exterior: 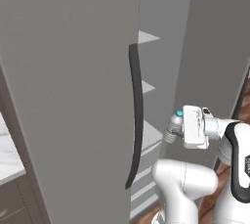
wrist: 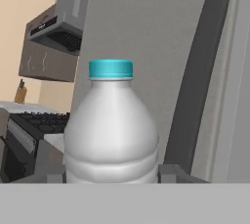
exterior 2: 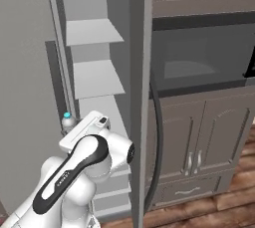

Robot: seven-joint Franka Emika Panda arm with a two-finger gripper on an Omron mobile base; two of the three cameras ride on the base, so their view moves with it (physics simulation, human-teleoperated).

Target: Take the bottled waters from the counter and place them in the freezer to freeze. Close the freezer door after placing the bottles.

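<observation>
Arm level, jaws around bottle (wrist: 111, 135) before freezer (exterior: 68, 71)

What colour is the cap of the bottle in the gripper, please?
Teal-green cap, clearest in the hand view.

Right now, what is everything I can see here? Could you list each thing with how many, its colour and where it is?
Water bottle: one, clear greyish with a teal cap, upright between the gripper's fingers, in front of the freezer.
Freezer: one, plain grey, doors open.
Freezer handles: two, dark, one on each door edge.
Shelves: several, white, inside the freezer.
Microwave: one, black, built into cabinets right of the freezer.
Cabinets: grey-brown, around the microwave.
Counter: one, white marble, far left.
Stove: one, black, beyond the freezer door.
Range hood: one, grey, above the stove.
Gripper: one, white, closed on the bottle.
</observation>
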